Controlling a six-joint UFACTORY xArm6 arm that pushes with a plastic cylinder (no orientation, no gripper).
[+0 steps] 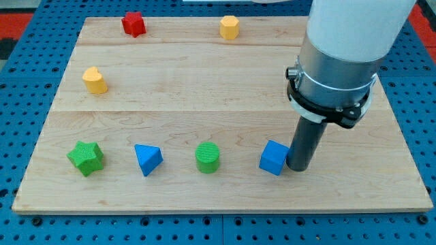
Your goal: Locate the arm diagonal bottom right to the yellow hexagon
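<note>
- my tip (299, 168) sits lower right of the frame on the wooden tabletop (204, 88), touching the right side of the blue cube (274, 158)
- no pincer on this rig, just the dark rod, so no apart/together state to give
- yellow hexagon (229, 27) is at top centre-right, well apart from the tip; tip lies below and to the right of it
- red star (133, 24) upper left; yellow heart-ish block (95, 80) mid left
- bottom row, l to r: green star (86, 158), blue triangle (147, 159), green cylinder (208, 157), then the cube
</note>
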